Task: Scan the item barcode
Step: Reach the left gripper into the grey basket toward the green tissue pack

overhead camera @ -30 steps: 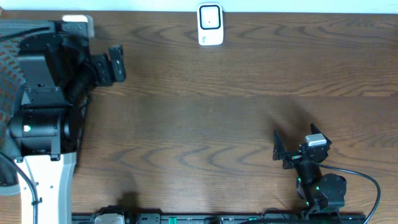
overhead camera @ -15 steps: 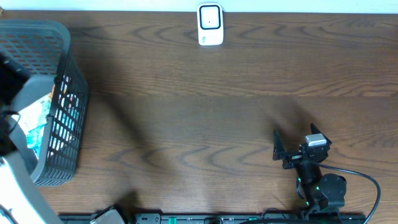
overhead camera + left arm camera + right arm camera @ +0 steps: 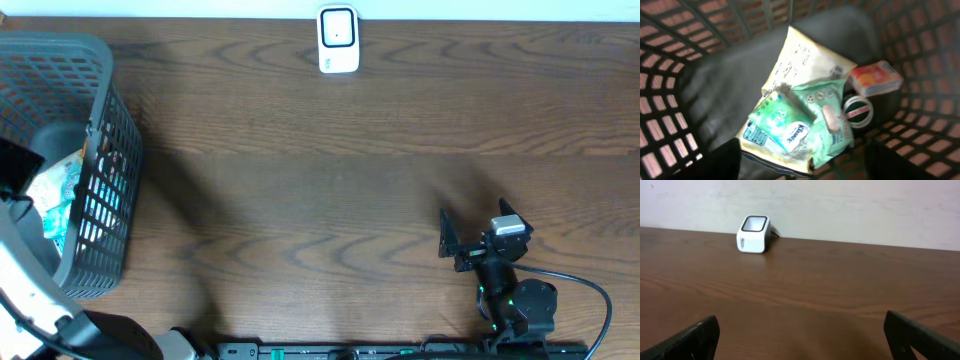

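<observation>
Dropped left pincer [image 3: 800, 165] into basket [image 3: 105, 180] at left since prev. frame; jaws apart, empty, above packets [image 3: 805, 110] to pick one. Right pincer [image 3: 800, 335] wide open, idle, facing scanner [image 3: 753, 234].

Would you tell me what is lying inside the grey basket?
Inside the basket: a cream packet with a green tissue pack and a mint wipes pack on top of it, a small round container and an orange box. Whatever lies under the packet is covered.
</observation>
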Available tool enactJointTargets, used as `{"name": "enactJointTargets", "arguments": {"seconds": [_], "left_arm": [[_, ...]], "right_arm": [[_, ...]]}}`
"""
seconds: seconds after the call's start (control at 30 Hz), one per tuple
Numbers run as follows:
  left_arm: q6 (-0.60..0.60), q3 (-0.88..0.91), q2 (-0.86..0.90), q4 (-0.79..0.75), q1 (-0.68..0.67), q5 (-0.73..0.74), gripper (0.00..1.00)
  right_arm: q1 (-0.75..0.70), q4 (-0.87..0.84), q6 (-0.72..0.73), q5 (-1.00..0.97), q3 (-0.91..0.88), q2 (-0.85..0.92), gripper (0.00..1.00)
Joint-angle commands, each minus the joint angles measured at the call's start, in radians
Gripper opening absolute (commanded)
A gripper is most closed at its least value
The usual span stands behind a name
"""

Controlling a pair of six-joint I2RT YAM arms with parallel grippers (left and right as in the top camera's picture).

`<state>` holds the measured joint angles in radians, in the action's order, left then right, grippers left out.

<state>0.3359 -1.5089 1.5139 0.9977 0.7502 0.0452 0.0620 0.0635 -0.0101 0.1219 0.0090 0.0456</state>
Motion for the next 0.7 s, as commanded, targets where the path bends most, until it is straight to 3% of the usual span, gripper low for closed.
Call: {"name": "enactJointTargets", "arguments": {"seconds": [0.0,0.4,0.67], "left_arm": [[0.051,0.031,0.039,-0.005,0.005,-0.038,0.74],[0.222,0.106,0.162,-0.017,0.005,-0.089,0.68],[0.245,0.143,0.219,-0.046,0.005,-0.091,0.68]], "right_arm": [[-0.006,0.003,0.013,-0.004,-0.003,-0.002,0.99],[-0.006,0.003,0.013,-0.004,-0.003,-0.002,0.99],[-0.006,0.003,0.013,-0.004,-0.003,-0.002,0.99]]}}
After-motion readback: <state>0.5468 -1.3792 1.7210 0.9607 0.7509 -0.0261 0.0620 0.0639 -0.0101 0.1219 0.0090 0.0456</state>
